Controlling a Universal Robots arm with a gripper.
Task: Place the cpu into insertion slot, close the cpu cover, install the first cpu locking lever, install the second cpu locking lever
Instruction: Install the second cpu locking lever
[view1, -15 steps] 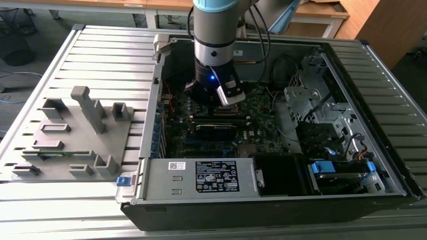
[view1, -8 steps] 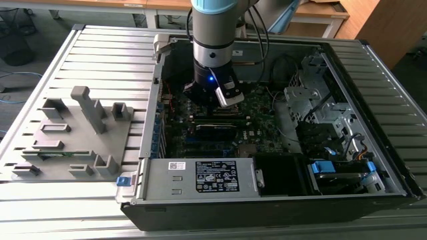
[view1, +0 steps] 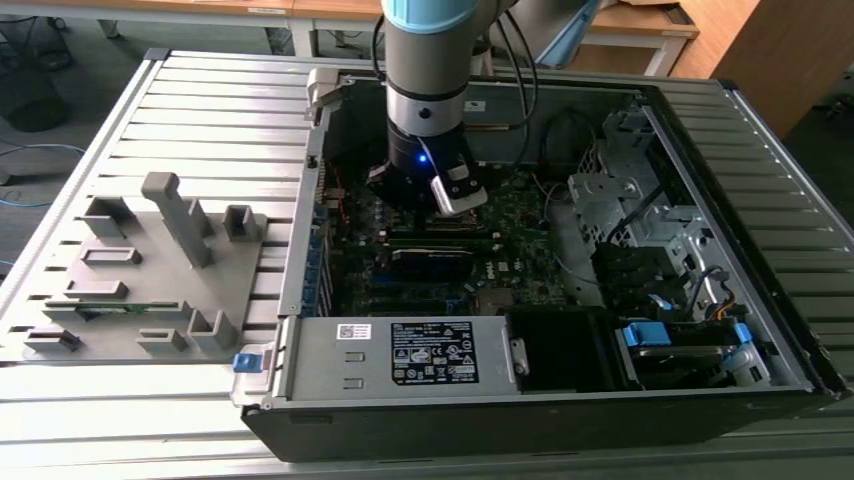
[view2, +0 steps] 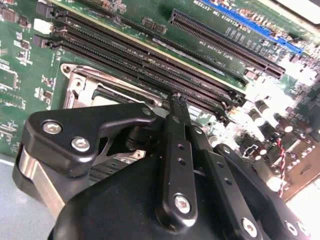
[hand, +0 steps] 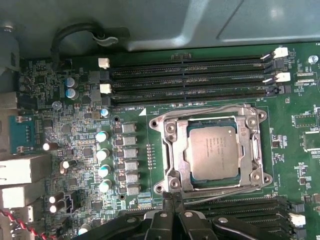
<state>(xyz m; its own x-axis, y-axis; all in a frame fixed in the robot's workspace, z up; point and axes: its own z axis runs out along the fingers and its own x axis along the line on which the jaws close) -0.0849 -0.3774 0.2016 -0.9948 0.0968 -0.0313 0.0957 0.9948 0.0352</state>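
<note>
The cpu (hand: 212, 150) lies flat in the insertion slot (hand: 210, 114) on the green board, its dull grey top showing through the square cut-out. The silvery cpu cover (hand: 174, 150) is down around it. Thin wire levers run along two opposite sides of the socket (hand: 220, 188). My gripper (hand: 171, 196) is shut with nothing between its fingers and hovers just beside the socket's edge, at the corner of the cover (view2: 80, 82) in the second wrist view. In the exterior view my gripper (view1: 424, 212) hangs low over the board inside the open computer case.
Long black memory slots (hand: 190, 75) run along both sides of the socket. Round capacitors (hand: 102, 150) and rear ports (hand: 20, 170) stand close by. A labelled grey power supply (view1: 427, 355) and drive cage (view1: 627, 200) bound the case. A grey fixture plate (view1: 147, 270) lies at the exterior view's left.
</note>
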